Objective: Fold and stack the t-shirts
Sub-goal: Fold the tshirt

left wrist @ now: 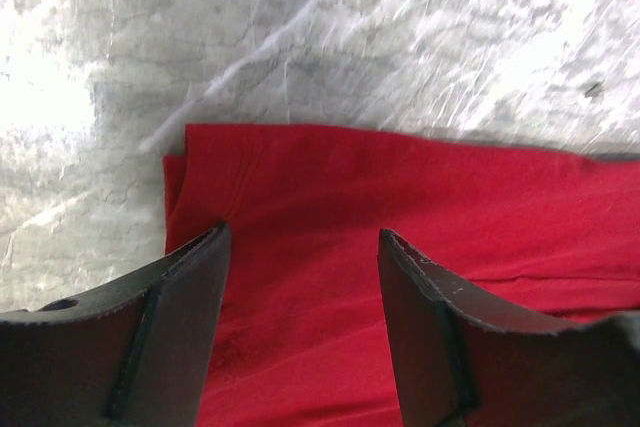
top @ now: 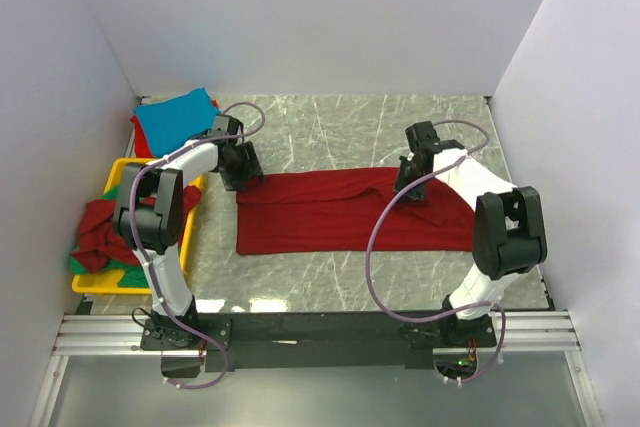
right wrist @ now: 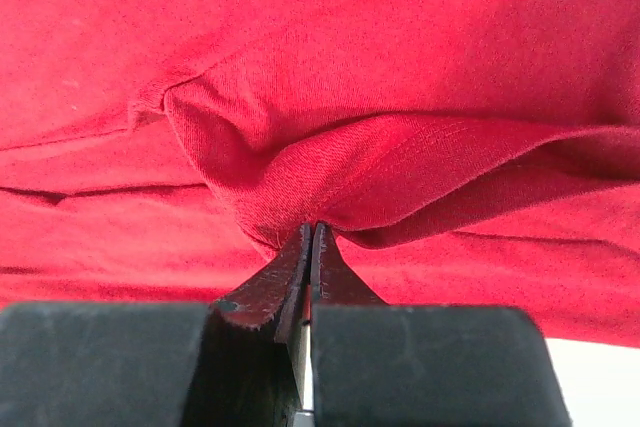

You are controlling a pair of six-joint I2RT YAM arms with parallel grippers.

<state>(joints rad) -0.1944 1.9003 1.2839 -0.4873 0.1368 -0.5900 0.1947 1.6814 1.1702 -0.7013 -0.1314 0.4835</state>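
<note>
my right gripper (right wrist: 312, 235) is pinched tight on a raised pleat of the dark red t-shirt (top: 330, 217), so i can carry that edge over. my left gripper (left wrist: 303, 242) hangs spread above its far-left corner, i reckon to match. the shirt lies as a long band across the table (top: 330, 132); the turquoise t-shirt (top: 175, 119) sits far left by the yellow tray (top: 118, 175).
</note>
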